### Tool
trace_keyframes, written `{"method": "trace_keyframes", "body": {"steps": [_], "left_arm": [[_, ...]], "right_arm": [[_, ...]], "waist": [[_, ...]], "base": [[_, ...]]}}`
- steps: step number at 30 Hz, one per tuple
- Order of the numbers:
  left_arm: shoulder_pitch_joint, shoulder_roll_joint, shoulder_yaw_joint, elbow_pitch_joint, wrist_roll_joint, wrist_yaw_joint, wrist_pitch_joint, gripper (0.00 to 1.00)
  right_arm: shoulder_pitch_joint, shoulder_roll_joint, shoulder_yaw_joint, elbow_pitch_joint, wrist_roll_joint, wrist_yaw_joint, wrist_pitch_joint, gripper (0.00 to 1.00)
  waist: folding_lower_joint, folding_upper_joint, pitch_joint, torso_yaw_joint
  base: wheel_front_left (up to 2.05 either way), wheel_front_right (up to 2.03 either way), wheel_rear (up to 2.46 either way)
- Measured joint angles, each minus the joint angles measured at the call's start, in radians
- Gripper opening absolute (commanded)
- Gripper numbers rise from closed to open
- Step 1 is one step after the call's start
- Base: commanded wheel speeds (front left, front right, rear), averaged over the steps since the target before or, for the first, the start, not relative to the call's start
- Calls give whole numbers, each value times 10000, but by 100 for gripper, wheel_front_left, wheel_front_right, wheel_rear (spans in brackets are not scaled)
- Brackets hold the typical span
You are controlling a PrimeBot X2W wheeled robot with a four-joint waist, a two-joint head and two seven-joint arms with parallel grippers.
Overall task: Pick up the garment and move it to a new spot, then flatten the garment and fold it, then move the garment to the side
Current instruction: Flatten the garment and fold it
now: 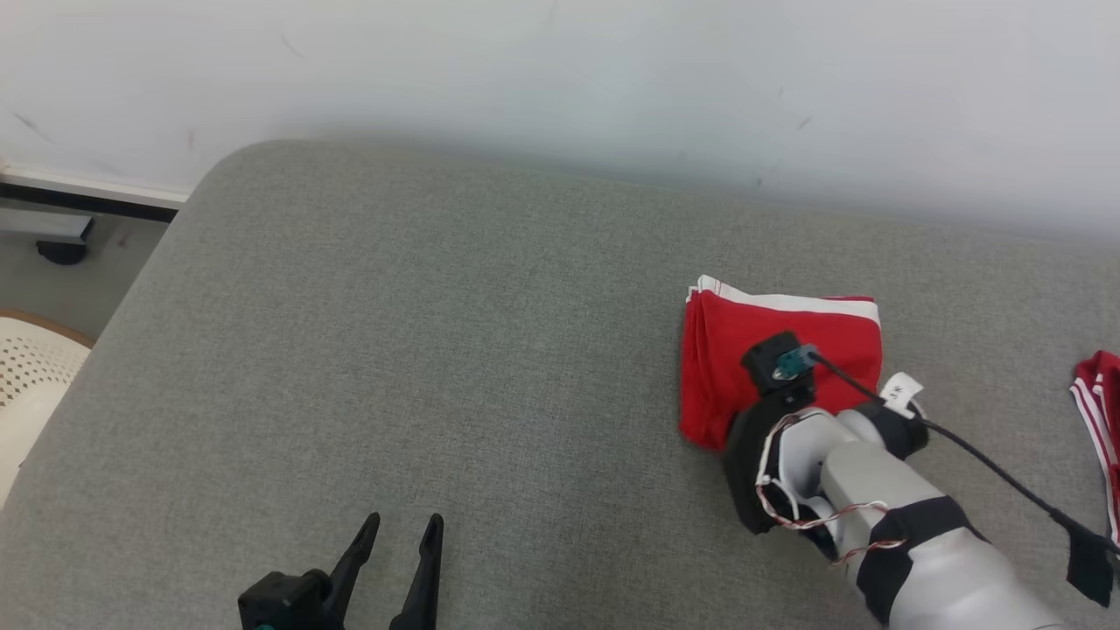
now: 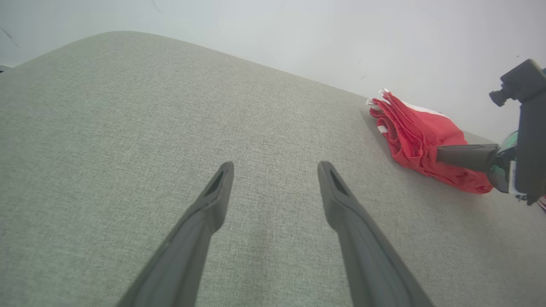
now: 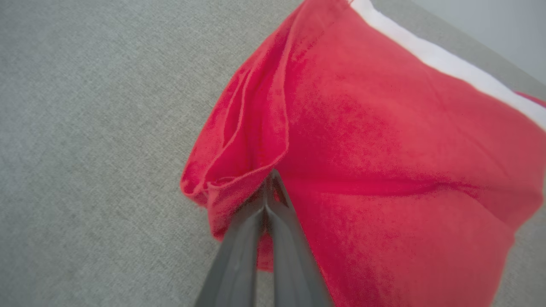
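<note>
The garment (image 1: 779, 324) is red with a white band and lies folded in a small thick square on the grey cushion (image 1: 394, 350), right of centre. It also shows in the left wrist view as a layered red stack (image 2: 418, 136). My right gripper (image 3: 269, 181) is shut, its tips pinched at a folded edge on the garment's (image 3: 384, 149) near left corner. In the head view the right wrist (image 1: 787, 455) covers that corner. My left gripper (image 1: 404, 525) hovers open over bare cushion at the lower left, its tips (image 2: 275, 166) far from the garment.
Another red and white striped cloth (image 1: 1098, 394) lies at the right edge of the cushion. A white wall (image 1: 560, 79) runs behind it. Past the cushion's rounded left end, a pale perforated basket (image 1: 35, 367) stands on the floor.
</note>
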Motion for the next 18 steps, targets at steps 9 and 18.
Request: {"method": "trace_keyframes", "body": {"steps": [9,18], "left_arm": [[7,21,-17,4,-31,0,-2,100],[-43,31,499,-125,397,198,-267,100]], "right_arm": [[658,295,512,-1308,33,0,479,0],[1200,215,-968,-2905,161,0,-539,100]], "waist": [[-1,0,-84,-132],[0,0,-150,-295]], "base": [[0,0,0],[0,0,0]]}}
